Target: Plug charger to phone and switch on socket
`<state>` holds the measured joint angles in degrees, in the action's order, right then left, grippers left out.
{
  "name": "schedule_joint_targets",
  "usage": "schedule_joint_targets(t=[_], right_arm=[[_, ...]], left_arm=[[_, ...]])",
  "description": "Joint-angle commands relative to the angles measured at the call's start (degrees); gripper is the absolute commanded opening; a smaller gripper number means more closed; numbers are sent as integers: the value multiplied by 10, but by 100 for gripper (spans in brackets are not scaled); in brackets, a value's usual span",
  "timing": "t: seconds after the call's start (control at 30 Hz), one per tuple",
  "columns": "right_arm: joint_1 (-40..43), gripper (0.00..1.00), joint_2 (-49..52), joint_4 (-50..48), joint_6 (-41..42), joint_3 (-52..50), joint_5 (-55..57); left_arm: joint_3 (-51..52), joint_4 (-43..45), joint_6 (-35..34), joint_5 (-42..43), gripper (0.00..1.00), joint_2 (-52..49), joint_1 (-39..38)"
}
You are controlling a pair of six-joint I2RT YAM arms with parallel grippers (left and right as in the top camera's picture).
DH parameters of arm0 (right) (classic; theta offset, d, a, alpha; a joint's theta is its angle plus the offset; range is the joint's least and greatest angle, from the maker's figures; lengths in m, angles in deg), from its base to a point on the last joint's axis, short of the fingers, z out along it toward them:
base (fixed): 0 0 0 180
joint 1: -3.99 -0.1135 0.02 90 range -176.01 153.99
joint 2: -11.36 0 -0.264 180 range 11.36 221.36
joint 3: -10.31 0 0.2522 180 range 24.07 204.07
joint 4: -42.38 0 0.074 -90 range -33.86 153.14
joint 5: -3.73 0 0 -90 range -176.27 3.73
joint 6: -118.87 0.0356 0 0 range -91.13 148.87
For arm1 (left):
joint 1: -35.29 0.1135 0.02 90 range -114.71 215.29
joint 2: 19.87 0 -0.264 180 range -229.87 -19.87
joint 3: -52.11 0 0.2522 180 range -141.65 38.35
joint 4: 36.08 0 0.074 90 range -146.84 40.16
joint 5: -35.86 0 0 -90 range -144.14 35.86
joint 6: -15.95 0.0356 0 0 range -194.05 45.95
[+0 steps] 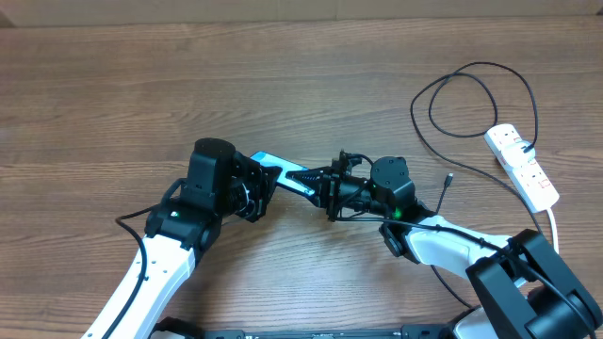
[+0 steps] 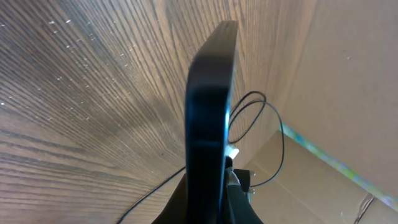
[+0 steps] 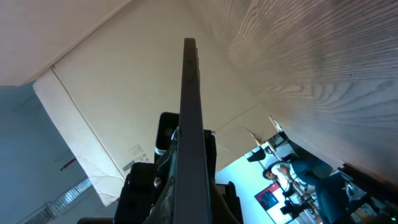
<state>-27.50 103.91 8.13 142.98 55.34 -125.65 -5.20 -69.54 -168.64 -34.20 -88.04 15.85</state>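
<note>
The phone (image 1: pixel 283 172), slim with a light blue screen, is held off the table on edge between both grippers. My left gripper (image 1: pixel 262 185) is shut on its left end and my right gripper (image 1: pixel 329 187) is shut on its right end. The left wrist view shows the phone (image 2: pixel 210 93) edge-on in the jaws (image 2: pixel 208 194); the right wrist view shows its thin edge (image 3: pixel 189 106) in the jaws (image 3: pixel 190 182). The charger (image 1: pixel 471 99) lies looped at the right, its plug tip (image 1: pixel 449 176) free on the table. The socket (image 1: pixel 524 166) lies at the far right.
The socket's thick white cord (image 1: pixel 552 224) runs toward the front right. The right arm's black base (image 1: pixel 528 287) fills the front right corner. A cardboard wall (image 1: pixel 301 8) lines the back edge. The charger's loops also show in the left wrist view (image 2: pixel 265 99).
</note>
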Motion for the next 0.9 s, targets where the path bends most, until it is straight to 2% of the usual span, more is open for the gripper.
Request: schedule_joint_targets(t=[0.0, 0.87], right_arm=[[0, 4, -9, -23, 4, 10, -8], [0, 5, -9, -22, 14, 10, -9]], left_arm=[[4, 2, -23, -31, 5, -5, -1], [4, 5, -3, -38, 4, -5, -1]])
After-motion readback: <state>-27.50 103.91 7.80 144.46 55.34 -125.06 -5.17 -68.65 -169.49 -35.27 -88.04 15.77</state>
